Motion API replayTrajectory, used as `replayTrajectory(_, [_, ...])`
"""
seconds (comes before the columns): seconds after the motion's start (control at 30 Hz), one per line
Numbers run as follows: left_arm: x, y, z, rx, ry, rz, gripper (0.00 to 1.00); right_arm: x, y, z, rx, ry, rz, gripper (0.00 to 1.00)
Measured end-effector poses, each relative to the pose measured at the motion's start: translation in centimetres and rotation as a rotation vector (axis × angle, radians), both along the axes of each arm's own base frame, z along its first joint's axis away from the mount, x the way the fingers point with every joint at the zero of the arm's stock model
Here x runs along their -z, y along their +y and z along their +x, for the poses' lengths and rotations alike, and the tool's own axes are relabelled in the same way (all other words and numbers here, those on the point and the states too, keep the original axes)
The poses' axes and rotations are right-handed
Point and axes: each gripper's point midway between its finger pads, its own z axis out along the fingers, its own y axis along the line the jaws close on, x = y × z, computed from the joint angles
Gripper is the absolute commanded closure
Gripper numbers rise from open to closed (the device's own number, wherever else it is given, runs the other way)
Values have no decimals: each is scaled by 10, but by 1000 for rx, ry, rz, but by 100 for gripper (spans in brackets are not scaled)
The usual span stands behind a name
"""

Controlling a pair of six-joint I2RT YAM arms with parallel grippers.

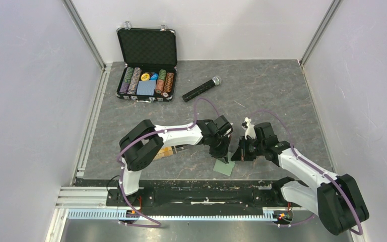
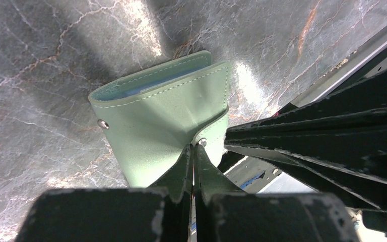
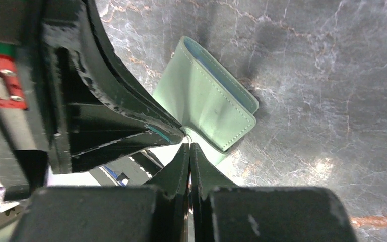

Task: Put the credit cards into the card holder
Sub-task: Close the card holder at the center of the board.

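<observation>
The sage-green card holder point(image 1: 224, 168) lies near the table's front edge, folded, with light blue showing at its open edge. In the left wrist view the card holder point(image 2: 161, 116) is half lifted, and my left gripper point(image 2: 194, 147) is shut on its flap beside the snap button point(image 2: 202, 142). My right gripper point(image 3: 189, 145) is shut, its tips touching the same snap tab of the card holder point(image 3: 206, 103) from the other side. In the top view the left gripper point(image 1: 225, 157) and the right gripper point(image 1: 236, 154) meet over the holder. Orange and tan credit cards point(image 1: 164, 153) lie mostly hidden under the left arm.
An open black case of poker chips point(image 1: 147, 80) stands at the back left, and a black microphone point(image 1: 201, 88) lies beside it. A black rail point(image 1: 191, 194) runs along the front edge. Grey walls close in both sides.
</observation>
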Motion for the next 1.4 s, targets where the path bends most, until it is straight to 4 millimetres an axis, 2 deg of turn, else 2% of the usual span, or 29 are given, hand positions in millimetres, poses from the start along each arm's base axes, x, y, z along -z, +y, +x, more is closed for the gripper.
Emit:
replayTrajectory(0.4, [2,-1,0,5,13,19,98,20,2,-20,-30,53,-24,100])
replayTrajectory(0.97, [7,-3,-1,34,67,104,98,27,0,-20,17,103,-79,100])
replayTrajectory(1.27, [7,-2,0,51,8,188,98,28,1,-20,18,109,-88,100])
replayTrajectory(1.3, [7,-2,-1,57,1,190,97,28,1,-20,18,108,-88,100])
replayTrajectory(1.4, [6,-3,-1,59,-5,189,87,26,1,-20,18,103,-87,100])
